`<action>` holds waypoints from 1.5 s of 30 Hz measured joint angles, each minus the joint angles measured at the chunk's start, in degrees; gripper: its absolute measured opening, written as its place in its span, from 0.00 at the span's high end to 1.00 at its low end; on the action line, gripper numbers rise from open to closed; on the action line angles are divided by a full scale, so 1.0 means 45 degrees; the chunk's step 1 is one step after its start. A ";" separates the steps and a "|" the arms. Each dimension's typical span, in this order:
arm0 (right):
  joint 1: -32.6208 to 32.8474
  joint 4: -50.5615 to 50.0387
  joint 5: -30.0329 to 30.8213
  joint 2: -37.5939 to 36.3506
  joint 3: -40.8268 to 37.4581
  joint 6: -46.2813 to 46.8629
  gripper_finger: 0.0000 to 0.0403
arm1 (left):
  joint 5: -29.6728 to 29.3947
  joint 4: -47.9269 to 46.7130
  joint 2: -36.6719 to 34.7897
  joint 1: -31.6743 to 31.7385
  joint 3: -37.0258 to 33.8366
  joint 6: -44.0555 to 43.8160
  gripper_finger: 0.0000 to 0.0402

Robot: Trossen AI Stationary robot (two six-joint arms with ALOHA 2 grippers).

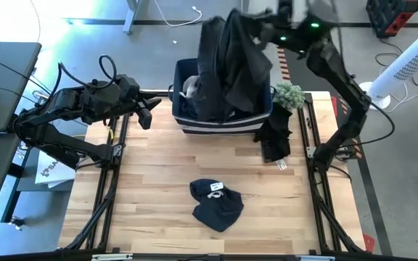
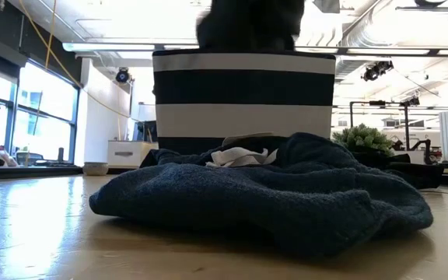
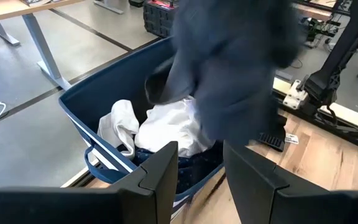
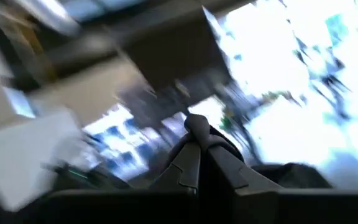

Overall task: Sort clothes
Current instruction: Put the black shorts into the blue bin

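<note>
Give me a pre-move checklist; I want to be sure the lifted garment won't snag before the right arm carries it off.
1. Right end effector shut on the black garment: ok.
2. Garment's lower end lifted out of the bin: not ok, it hangs into the bin.
3. Left end effector open, beside the bin, apart from the garment: ok.
4. White clothes lying loose in the bin, not caught on the garment: cannot tell.
5. Navy garment on the table, away from the bin: ok.
</note>
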 joint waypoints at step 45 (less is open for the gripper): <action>0.0190 -1.2864 -0.2056 0.4333 0.0556 -0.1706 0.49 | -0.0232 -0.0092 0.0005 -0.0002 -0.0005 0.0027 0.69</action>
